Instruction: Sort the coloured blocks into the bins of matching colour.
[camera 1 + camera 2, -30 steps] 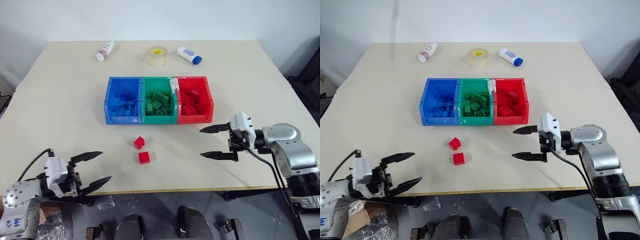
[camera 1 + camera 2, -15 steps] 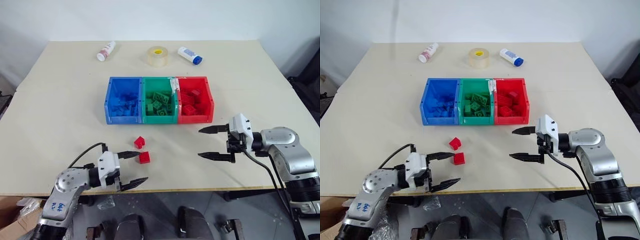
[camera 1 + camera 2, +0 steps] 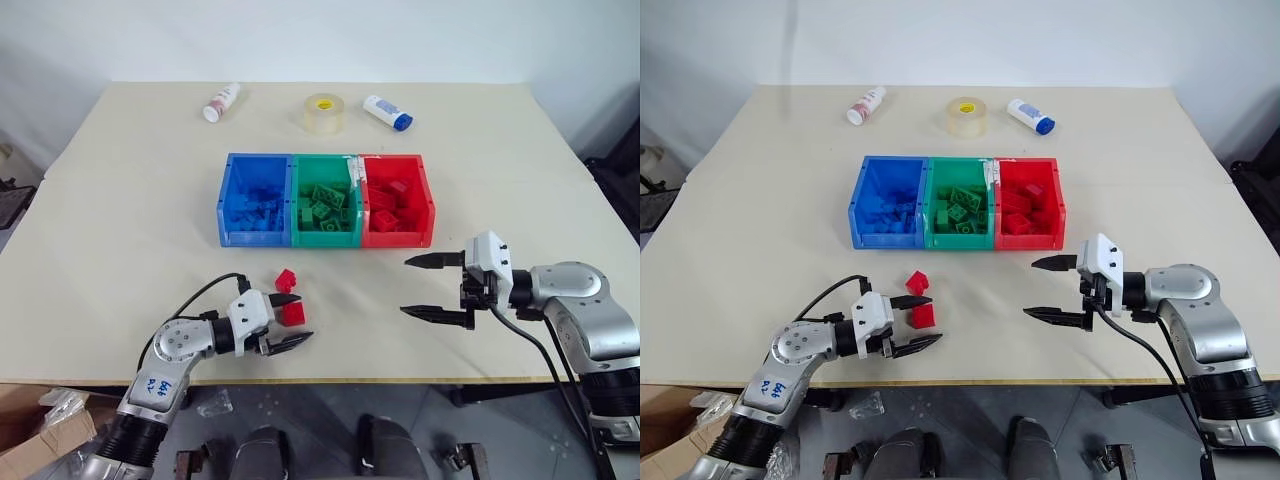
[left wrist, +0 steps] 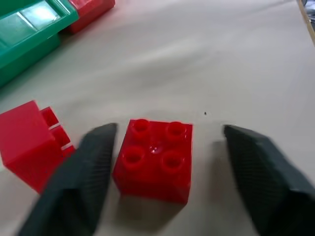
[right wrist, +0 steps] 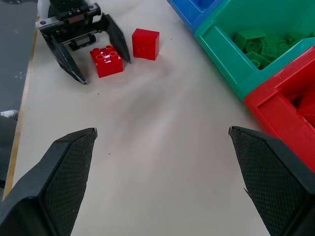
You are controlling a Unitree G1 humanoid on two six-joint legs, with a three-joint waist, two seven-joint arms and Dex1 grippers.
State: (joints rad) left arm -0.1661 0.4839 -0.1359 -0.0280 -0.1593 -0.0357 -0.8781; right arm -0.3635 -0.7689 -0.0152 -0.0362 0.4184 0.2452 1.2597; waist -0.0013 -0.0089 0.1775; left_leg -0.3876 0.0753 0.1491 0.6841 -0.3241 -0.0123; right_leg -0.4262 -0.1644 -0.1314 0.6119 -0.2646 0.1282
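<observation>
Two red blocks lie loose on the table in front of the bins. The square four-stud one (image 3: pixel 292 313) sits between the fingers of my left gripper (image 3: pixel 294 320). That gripper is open around it: one finger (image 4: pixel 91 172) is against the block's side and the other finger (image 4: pixel 256 167) stands off with a gap. The second red block (image 3: pixel 287 280) lies just beyond, closer to the bins. The blue bin (image 3: pixel 255 237), green bin (image 3: pixel 325 238) and red bin (image 3: pixel 398 238) each hold several blocks of their own colour. My right gripper (image 3: pixel 406 286) hovers open and empty in front of the red bin.
Two white bottles (image 3: pixel 222 101) (image 3: pixel 388 111) and a tape roll (image 3: pixel 323 112) lie at the far side of the table. The table's front edge runs just on the near side of my left gripper.
My left gripper has swung in from the table's front left corner to straddle the square red block, and its fingers have narrowed. The right arm has kept still. The camera shifted slightly.
</observation>
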